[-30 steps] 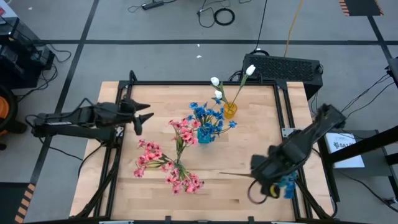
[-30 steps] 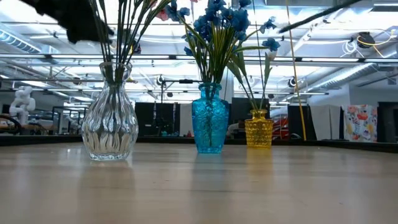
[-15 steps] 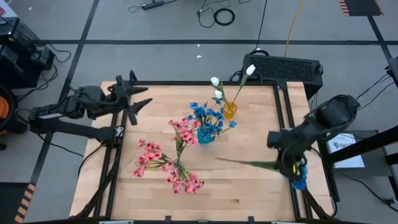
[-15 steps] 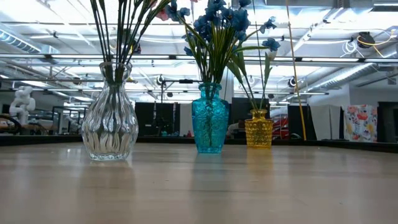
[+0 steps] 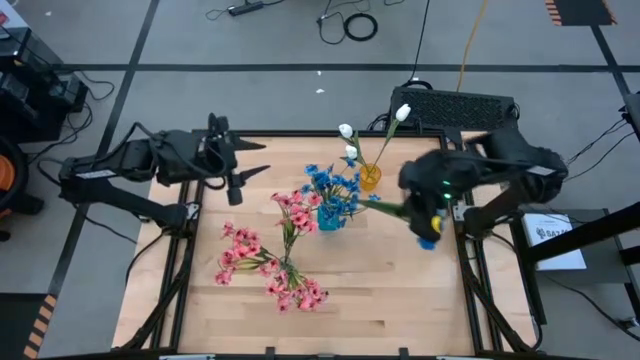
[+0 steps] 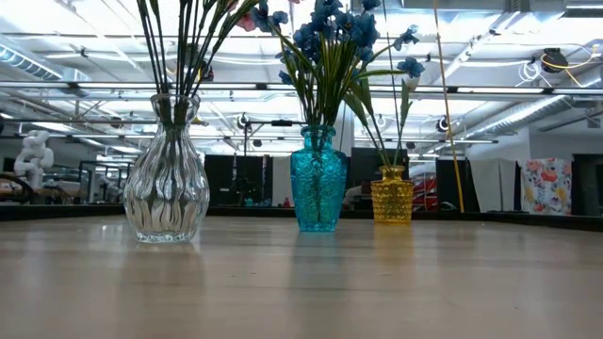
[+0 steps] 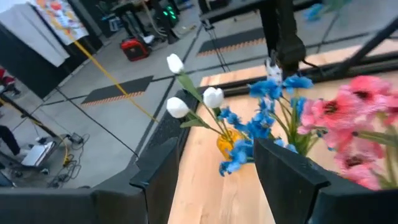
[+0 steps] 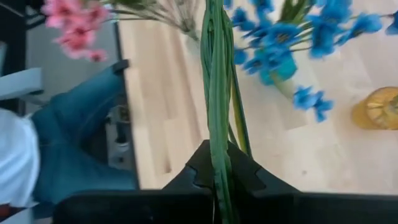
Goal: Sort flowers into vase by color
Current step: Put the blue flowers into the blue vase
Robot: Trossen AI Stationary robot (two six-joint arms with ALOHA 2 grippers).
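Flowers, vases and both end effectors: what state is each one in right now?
Right end effector: shut on blue flower stem.
Left end effector: open, empty.
Blue vase: upright, holds blue flowers.
Clear vase: upright, holds pink flowers.
Yellow vase: upright, holds white tulips.
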